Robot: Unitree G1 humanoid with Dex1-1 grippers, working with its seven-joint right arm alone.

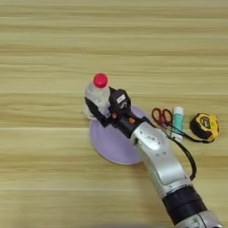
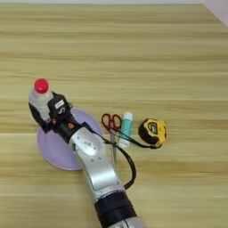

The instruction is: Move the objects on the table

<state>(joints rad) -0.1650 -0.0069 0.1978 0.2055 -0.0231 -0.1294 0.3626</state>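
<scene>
My right gripper (image 1: 99, 111) is shut on the small clear bottle (image 1: 96, 95) with the red cap (image 1: 100, 80). One black finger lies across the bottle's front. The bottle is upright at the far left rim of the round lilac plate (image 1: 109, 144). Whether it hangs above the plate or rests on it I cannot tell. My silver forearm (image 1: 158, 156) crosses the plate's right half and hides it. To the right lie the red-handled scissors (image 1: 162, 117), the white-green glue stick (image 1: 178, 120) and the yellow-and-black tape measure (image 1: 205, 126) with its black strap.
The light wood table (image 1: 111, 40) stretches wide behind and to the left of the plate. The scissors, glue stick and tape measure lie close together in a row just right of my forearm. The table's far right corner (image 2: 209, 9) shows in the right eye view.
</scene>
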